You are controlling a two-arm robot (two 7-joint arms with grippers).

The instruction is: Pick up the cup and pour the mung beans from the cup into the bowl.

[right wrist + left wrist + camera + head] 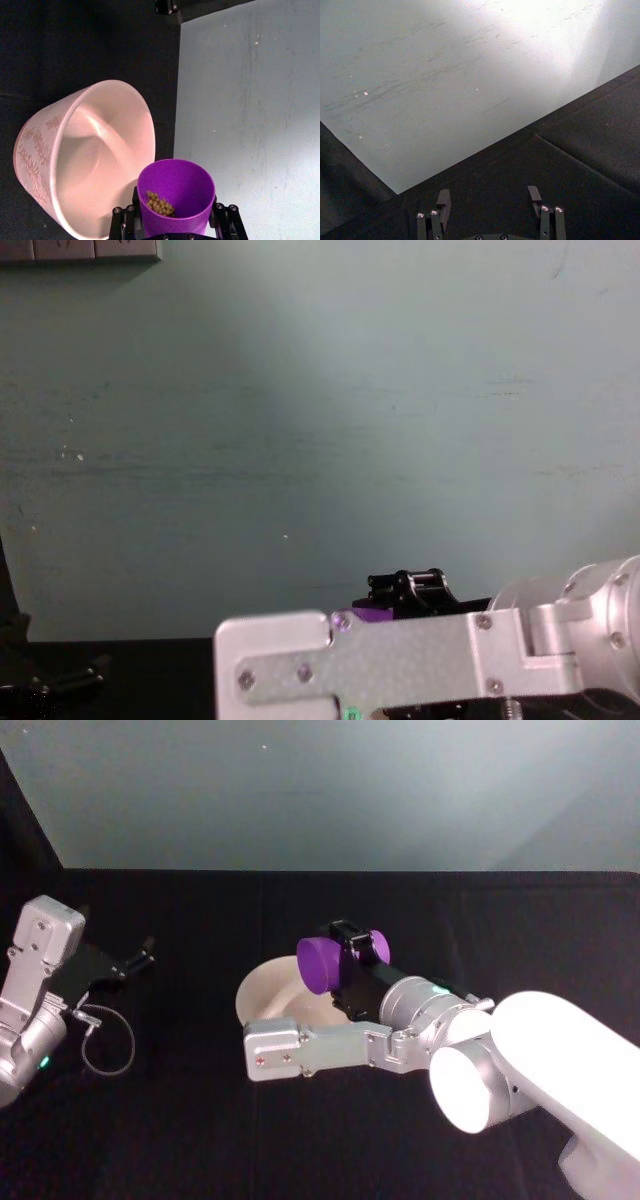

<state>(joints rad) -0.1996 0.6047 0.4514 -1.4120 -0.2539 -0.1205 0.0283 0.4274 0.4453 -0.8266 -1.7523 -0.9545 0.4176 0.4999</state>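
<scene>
Purple plastic cup is pinched between the fingers of the right gripper and tipped steeply over the right part of the white bowl. Mung beans lie inside the cup, apparently against its lower wall. Left gripper is parked at far left above the black cloth, fingers spread.
</scene>
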